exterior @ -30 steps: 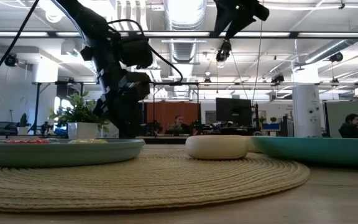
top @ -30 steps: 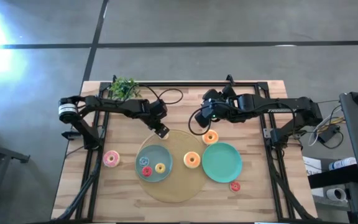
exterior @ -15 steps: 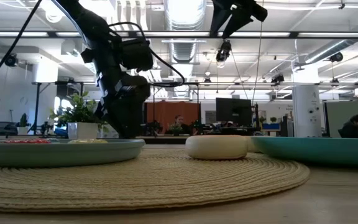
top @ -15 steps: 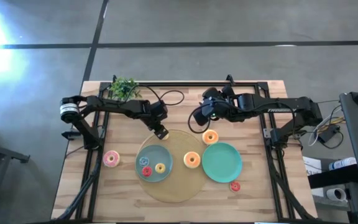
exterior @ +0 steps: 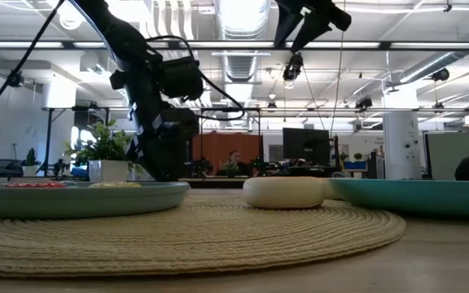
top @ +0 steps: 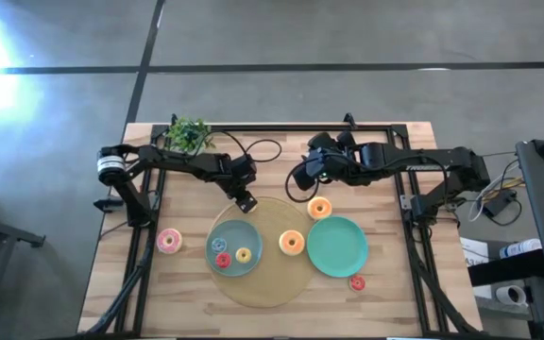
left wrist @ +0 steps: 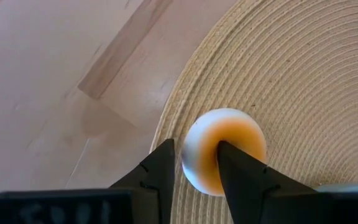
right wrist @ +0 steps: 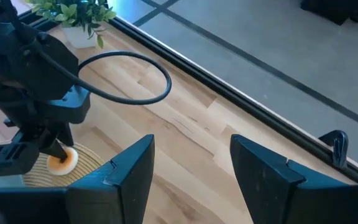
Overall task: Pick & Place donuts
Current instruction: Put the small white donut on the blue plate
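My left gripper (top: 246, 201) is at the far-left edge of the round woven mat (top: 272, 288), closing on a small orange-iced donut (left wrist: 225, 148); the donut also shows in the right wrist view (right wrist: 61, 160). My right gripper (top: 300, 179) hangs open and empty over the bare table behind the mat. A red donut, a blue one and a yellow one (top: 244, 254) lie on the grey-blue plate (top: 252, 238). An orange donut (top: 292, 243) lies on the mat, another (top: 320, 209) beside the green plate (top: 348, 260). A pink donut (top: 168, 242) and a red one (top: 357, 281) lie on the table. My left gripper has one side of the orange donut's ring (left wrist: 197, 163) between its two fingers, not yet pinched. The fingers point down from above. One finger (left wrist: 238, 171) covers the donut's middle, so I cannot tell whether it is in the hole. The donut lies flat at the mat's edge; whether it rests on the mat I cannot tell.
A small leafy plant (top: 189, 134) stands at the table's far-left corner. A black cable loop (right wrist: 129, 78) arches in the air behind the left gripper. Black frame rails (top: 414, 227) run along both sides of the table. Bare wood shows at the near edge.
My left arm has shifted its pose slightly, while its fingertips and the orange donut stay at the mat's far-left edge.
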Action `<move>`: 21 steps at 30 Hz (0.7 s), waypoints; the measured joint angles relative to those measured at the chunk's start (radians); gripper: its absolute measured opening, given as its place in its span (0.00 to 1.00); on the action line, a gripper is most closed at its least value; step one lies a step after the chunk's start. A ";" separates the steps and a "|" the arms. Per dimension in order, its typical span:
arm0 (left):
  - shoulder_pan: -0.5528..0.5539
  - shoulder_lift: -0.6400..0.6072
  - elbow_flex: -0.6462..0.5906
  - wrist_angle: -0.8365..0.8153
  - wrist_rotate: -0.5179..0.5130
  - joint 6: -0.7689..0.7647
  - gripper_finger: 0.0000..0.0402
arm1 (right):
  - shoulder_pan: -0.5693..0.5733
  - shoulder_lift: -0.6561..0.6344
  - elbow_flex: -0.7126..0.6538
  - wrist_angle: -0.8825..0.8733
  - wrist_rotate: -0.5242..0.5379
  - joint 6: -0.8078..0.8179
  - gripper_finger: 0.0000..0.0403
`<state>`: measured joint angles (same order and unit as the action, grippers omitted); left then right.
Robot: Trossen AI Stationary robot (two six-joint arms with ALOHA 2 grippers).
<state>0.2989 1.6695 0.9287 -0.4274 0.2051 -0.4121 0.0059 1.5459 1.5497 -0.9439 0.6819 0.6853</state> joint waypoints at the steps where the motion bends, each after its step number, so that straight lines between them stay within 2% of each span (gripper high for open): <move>1: 0.000 0.000 0.000 0.000 0.001 0.002 0.22 | 0.000 0.000 0.000 0.000 0.000 0.002 0.50; 8: 0.000 0.000 0.000 0.014 0.003 0.018 0.02 | 0.000 0.000 0.000 0.000 0.000 0.004 0.50; 14: 0.001 -0.003 0.005 0.042 0.012 0.019 0.00 | 0.000 0.000 0.000 0.006 -0.013 0.003 0.50; 18: 0.022 -0.045 0.039 0.044 0.074 0.020 0.00 | 0.000 0.000 0.000 0.009 -0.028 -0.045 0.50; 21: 0.052 -0.092 0.071 0.044 0.161 0.011 0.00 | 0.002 0.000 0.000 0.012 -0.027 -0.110 0.50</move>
<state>0.3509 1.5777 0.9999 -0.3838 0.3666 -0.4007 0.0082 1.5461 1.5497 -0.9318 0.6544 0.5756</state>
